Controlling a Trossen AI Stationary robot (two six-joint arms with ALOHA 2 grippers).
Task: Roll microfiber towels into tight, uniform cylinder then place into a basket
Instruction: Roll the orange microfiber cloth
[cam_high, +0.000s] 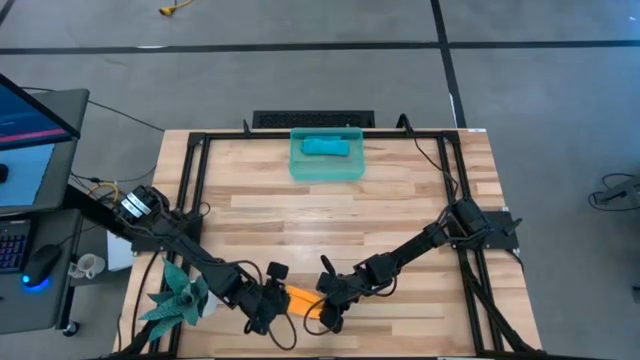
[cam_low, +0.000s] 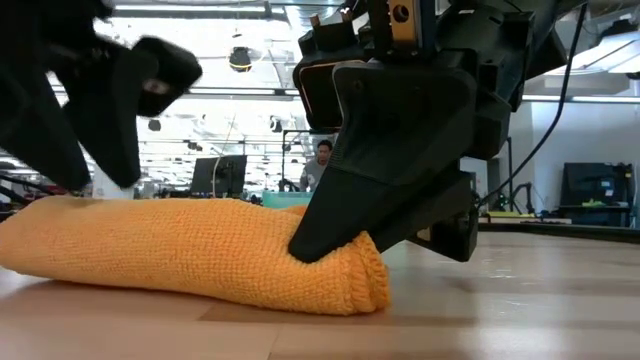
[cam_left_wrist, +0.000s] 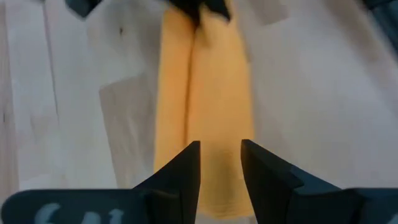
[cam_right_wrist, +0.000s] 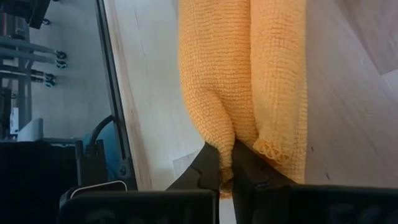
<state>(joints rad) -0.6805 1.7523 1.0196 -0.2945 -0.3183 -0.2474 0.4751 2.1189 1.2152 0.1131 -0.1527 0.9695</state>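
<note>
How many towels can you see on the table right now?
2: a rolled teal-blue microfiber towel inside the translucent teal-green plastic basket at the far edge, and a rolled orange microfiber towel at the near edge. More could be hidden.

Grey concrete floor (cam_high: 300, 85) crossed by dark tape lines; a desk with monitor (cam_high: 25, 115) at left — bright ceiling lights (cam_low: 200, 40) beyond.

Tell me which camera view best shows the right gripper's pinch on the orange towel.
The right wrist view: the right gripper is shut on a fold at the end of the orange towel. The low view shows its fingers pressing into the roll's end. The high view shows it small; the left wrist view barely catches it.
</note>
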